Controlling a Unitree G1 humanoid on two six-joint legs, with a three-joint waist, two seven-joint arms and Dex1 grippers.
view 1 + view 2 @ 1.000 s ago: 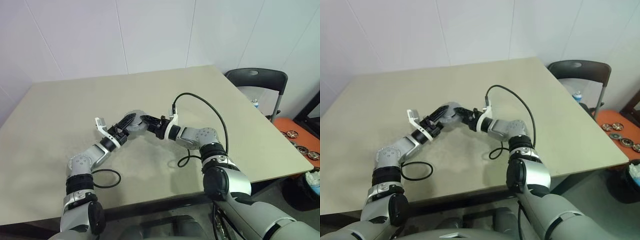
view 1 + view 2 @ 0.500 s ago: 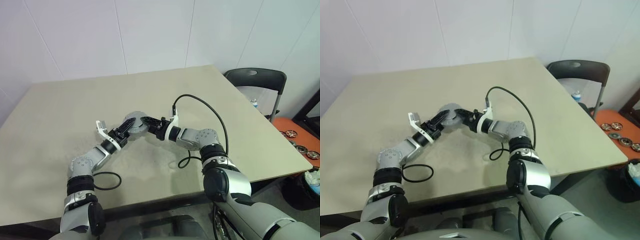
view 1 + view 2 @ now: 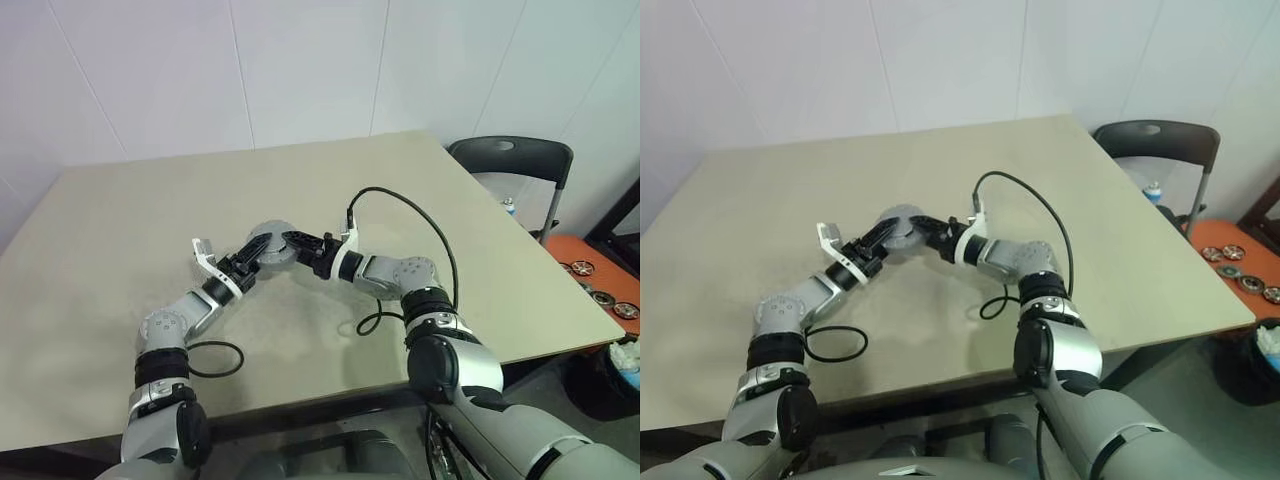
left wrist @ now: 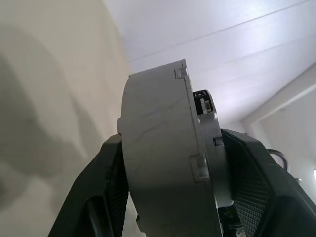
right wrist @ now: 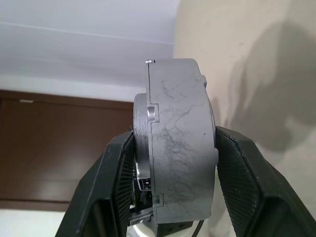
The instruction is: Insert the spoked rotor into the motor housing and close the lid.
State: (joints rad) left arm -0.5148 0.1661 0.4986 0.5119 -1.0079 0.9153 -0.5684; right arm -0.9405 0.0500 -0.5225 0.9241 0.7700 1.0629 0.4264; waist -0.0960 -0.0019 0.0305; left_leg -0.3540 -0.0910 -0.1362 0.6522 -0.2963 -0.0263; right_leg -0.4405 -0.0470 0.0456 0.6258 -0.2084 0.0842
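Observation:
A grey round casing [image 3: 268, 241] hangs above the middle of the beige table [image 3: 120, 220], held between both grippers. My left gripper [image 3: 258, 254] is shut on it from the left, and my right gripper [image 3: 291, 240] is shut on it from the right. Edge-on in the left wrist view, the casing [image 4: 158, 148] is a thick grey shell pressed against a thinner layer with a small connector, black fingers [image 4: 111, 187] on both flat sides. The right wrist view shows the casing [image 5: 180, 148] clamped between fingers [image 5: 242, 182]. I cannot tell motor housing from lid. The spoked rotor is hidden.
Black cables [image 3: 212, 358] loop on the table near the front edge by both arms. A dark chair [image 3: 515, 160] stands past the table's right corner. On the floor to the right lies an orange mat [image 3: 600, 280] with round parts.
My left gripper's fingers stood spread around the casing and have closed onto it. Both arms and the casing stay in place.

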